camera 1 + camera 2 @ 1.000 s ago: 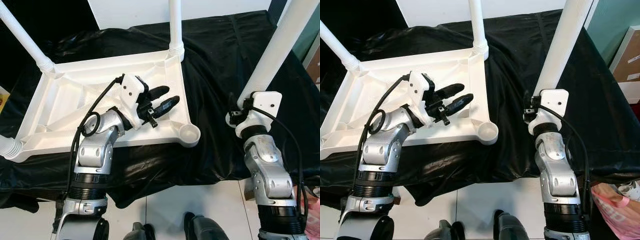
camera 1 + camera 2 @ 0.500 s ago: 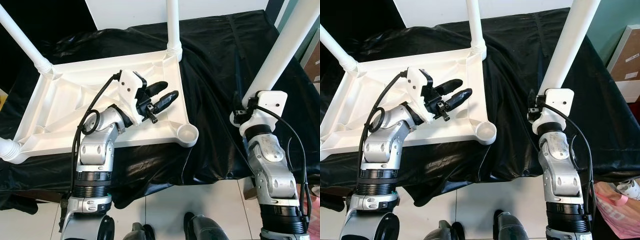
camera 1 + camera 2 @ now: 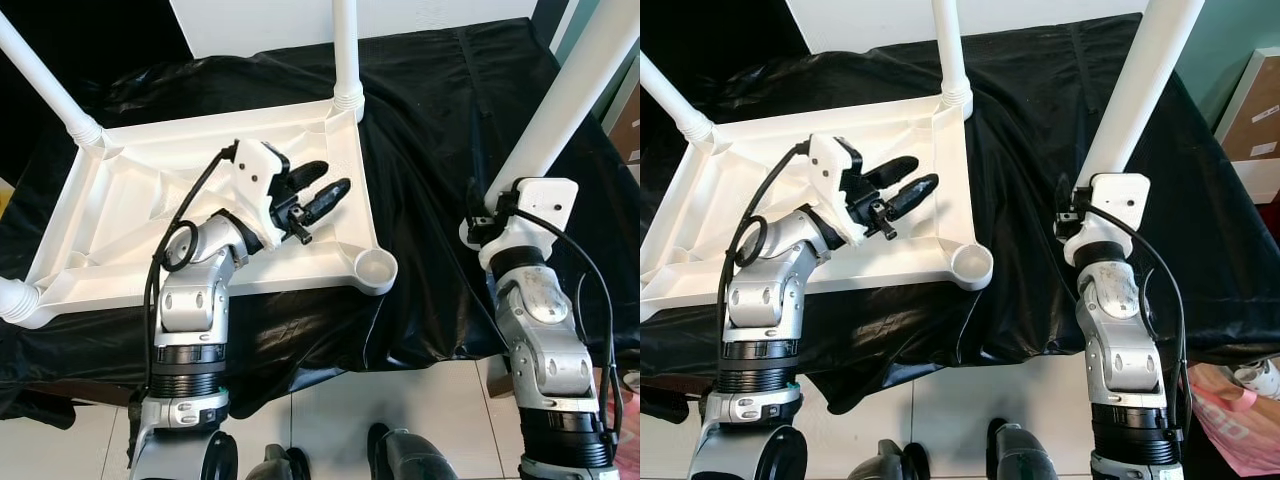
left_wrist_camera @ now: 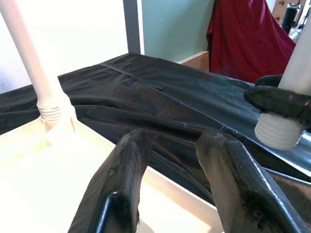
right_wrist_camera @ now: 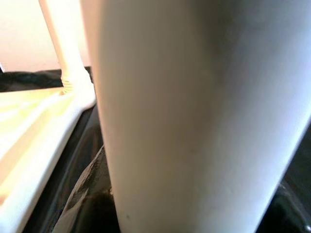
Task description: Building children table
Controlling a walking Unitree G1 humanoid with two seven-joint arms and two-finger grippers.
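Observation:
A white table top lies upside down on a black cloth. White legs stand in its far right corner, far left corner and near left corner. The near right corner socket holds nothing. My left gripper hovers open over the top's right part, with nothing between its fingers. To the right of the top, my right gripper is shut on the bottom of a fourth white leg, which leans up and to the right. Its threaded end shows below the black fingers.
The black cloth covers the whole work surface and hangs over the near edge above a white tiled floor. A cardboard box stands at the right, with a pink bag on the floor below it. A red cloth hangs beyond.
My right gripper has shifted slightly to the right with the leg in it. My left gripper has edged a little farther over the table top, still open.

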